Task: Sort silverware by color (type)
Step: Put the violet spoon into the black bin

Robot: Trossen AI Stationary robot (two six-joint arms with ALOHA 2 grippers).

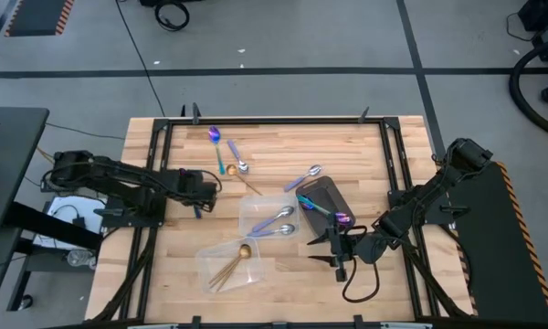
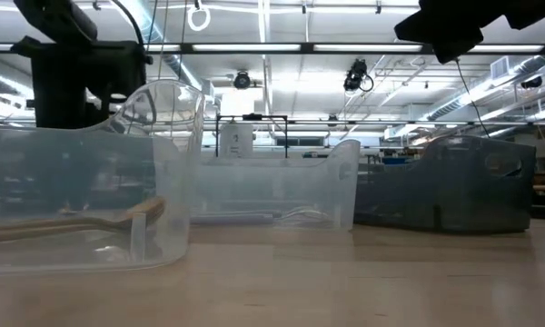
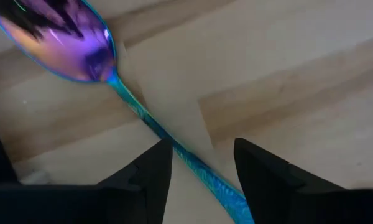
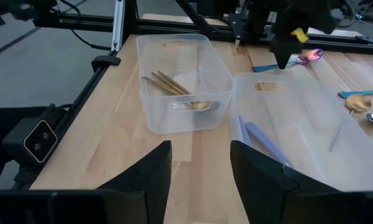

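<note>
An iridescent purple-blue spoon (image 3: 71,43) lies on the wood under my left gripper (image 3: 203,163). The gripper is open and points down, with its fingers on either side of the spoon's handle (image 3: 143,117). In the high view that gripper (image 1: 201,199) is left of centre. More silverware (image 1: 230,157) lies toward the far edge, and one silver spoon (image 1: 310,172) lies beside the dark tray (image 1: 321,190). Gold pieces (image 1: 230,267) and silver spoons (image 1: 279,222) rest in clear containers. My right gripper (image 1: 336,253) is open and waits near the right front. My left gripper straddles the iridescent spoon's handle (image 3: 174,149) from above, and the handle runs slanting through the gap between the fingers. The handle passes close by one fingertip (image 3: 158,163). I cannot tell whether it touches.
The dark tray holds iridescent pieces (image 1: 333,214). Two clear containers (image 4: 180,81) (image 4: 298,130) stand between the grippers. A black frame (image 1: 274,121) rims the table. Bare wood lies along the near edge (image 1: 283,297).
</note>
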